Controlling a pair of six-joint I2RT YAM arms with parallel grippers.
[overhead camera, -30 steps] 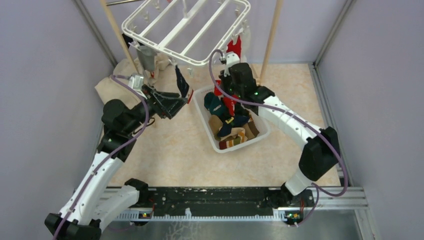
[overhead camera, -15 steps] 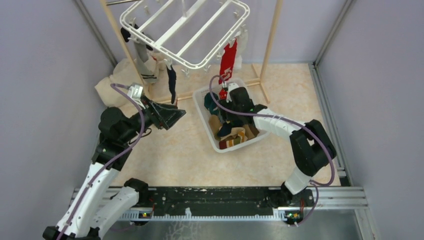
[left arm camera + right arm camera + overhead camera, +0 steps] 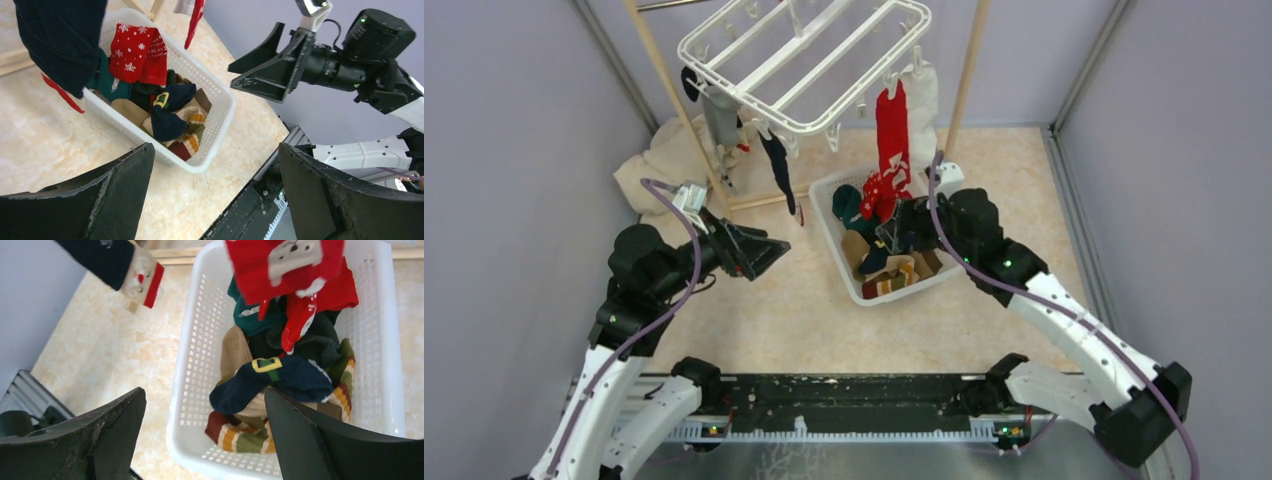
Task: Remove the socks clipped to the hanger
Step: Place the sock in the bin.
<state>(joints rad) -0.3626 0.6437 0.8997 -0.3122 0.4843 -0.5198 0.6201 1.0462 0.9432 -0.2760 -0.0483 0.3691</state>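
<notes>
A white slatted basket (image 3: 856,287), heaped with loose socks, is seen on the desk (image 3: 754,320) directly beneath the right hand (image 3: 894,228) and off to the right of the left hand (image 3: 772,250). The hanger (image 3: 804,55) is hung tilted, above and beyond both hands, between two wooden poles (image 3: 965,70). At least five socks are clipped to it. A grey sock (image 3: 720,118) is found above and beyond the left hand, and a navy sock (image 3: 776,165) just ahead of that hand. A red sock (image 3: 892,130) is hung straight above the right hand, with a white sock (image 3: 922,95) close behind it. A beige cloth (image 3: 659,160) is heaped on the desk beyond and to the left of the left hand. In the left wrist view, the navy sock (image 3: 60,40) is hung across the upper left, partly in front of the basket (image 3: 220,110). The left hand (image 3: 215,195) is held wide apart there and nothing is gripped or touched. In the right wrist view, the red sock (image 3: 280,265) is dangled close ahead, its toe lowered over the basket (image 3: 185,390). The right hand (image 3: 205,440) is likewise spread wide, with nothing held between its fingers (image 3: 310,435).
</notes>
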